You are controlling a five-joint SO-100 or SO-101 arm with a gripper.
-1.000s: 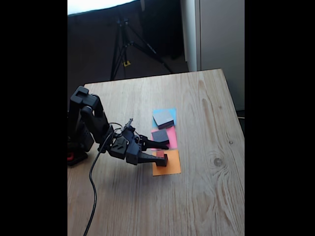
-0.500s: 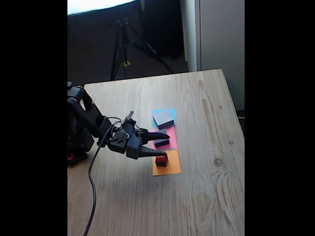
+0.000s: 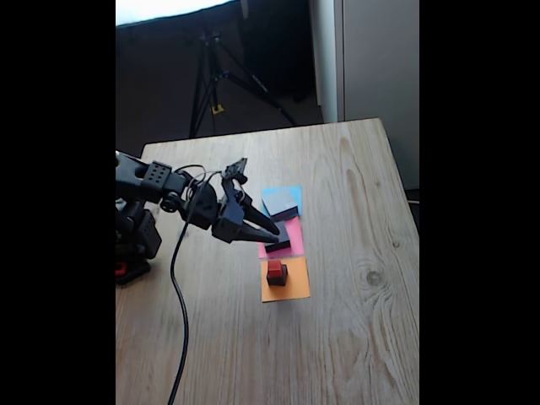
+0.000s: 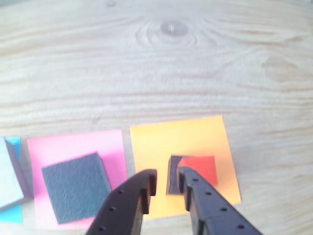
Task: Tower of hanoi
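Gripper hangs raised at mid-left of the fixed view, empty, its jaws only a narrow gap apart; the wrist view shows the same slim gap between the tips at the bottom edge. A second ago it sat low at the orange square with its jaws around the small stack there. Now it has let go, lifted and swung up and back, leaving the stack standing by itself. My reading is that one move of the puzzle is just finished and the arm is drawing back from the pieces.

What it left is the red cube seated on the small black cube, roughly centred on the orange square in the lower middle of the fixed view. In the wrist view the red top shows bright, with the black cube's dark side peeking out on its left.

Up the row, the black slab lies flat on the pink square, a little skewed. The grey slab rests on the blue square at the top of the row. All sit on the wooden tabletop, each apart from the next.
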